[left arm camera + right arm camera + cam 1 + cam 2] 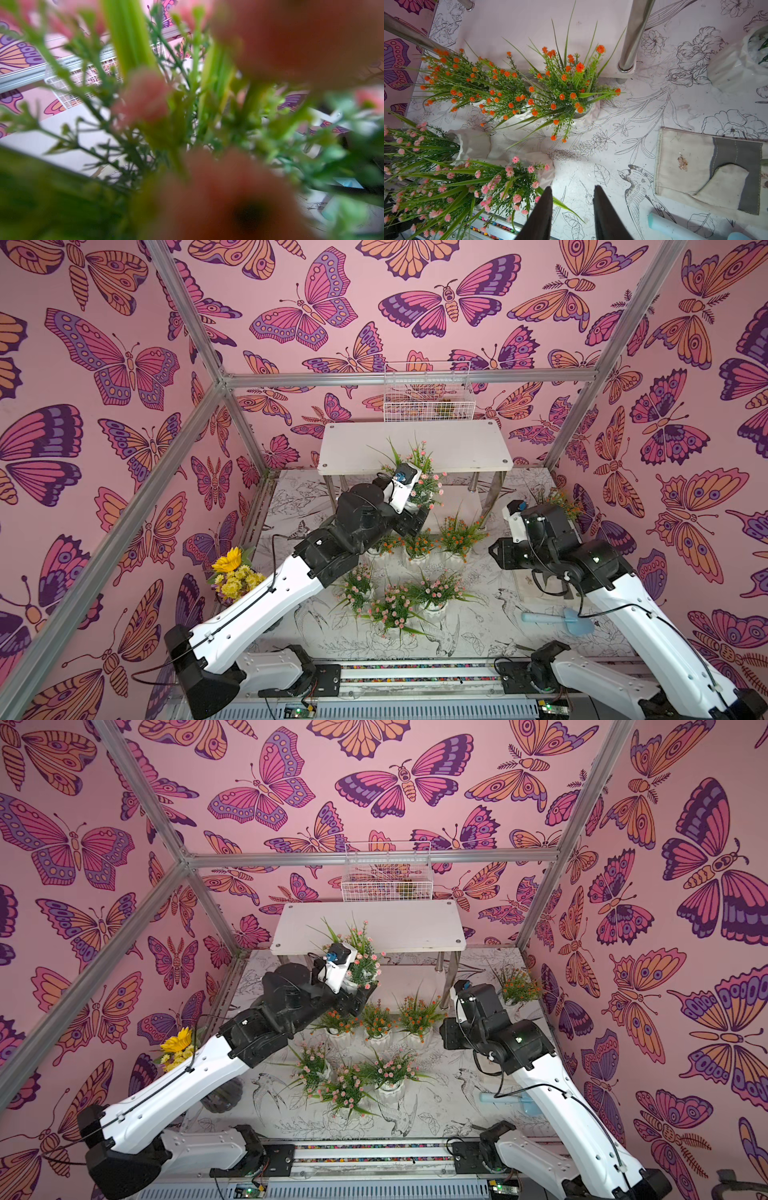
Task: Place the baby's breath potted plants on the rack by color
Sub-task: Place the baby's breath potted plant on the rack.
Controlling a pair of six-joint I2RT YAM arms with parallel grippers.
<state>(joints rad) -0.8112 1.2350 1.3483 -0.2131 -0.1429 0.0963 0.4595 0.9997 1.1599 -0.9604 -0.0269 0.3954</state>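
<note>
My left gripper (415,512) is shut on the white pot of a pink baby's breath potted plant (424,472), held in the air in front of the rack (465,443). Its blurred flowers (239,197) fill the left wrist view and hide the jaws. Three orange plants (417,545) stand in a row before the rack, and another orange one (559,499) is at its right. Three pink plants (392,610) are grouped nearer the front. My right gripper (572,193) hangs open over the bare mat with nothing between its fingers, beside a pink plant (488,187).
A white wire basket (428,393) hangs on the back wall above the rack. A yellow sunflower bouquet (230,572) stands at the left. A beige cloth (695,166) and a light blue tool (561,620) lie at the right. A shiny rack leg (631,37) stands close to the orange plants.
</note>
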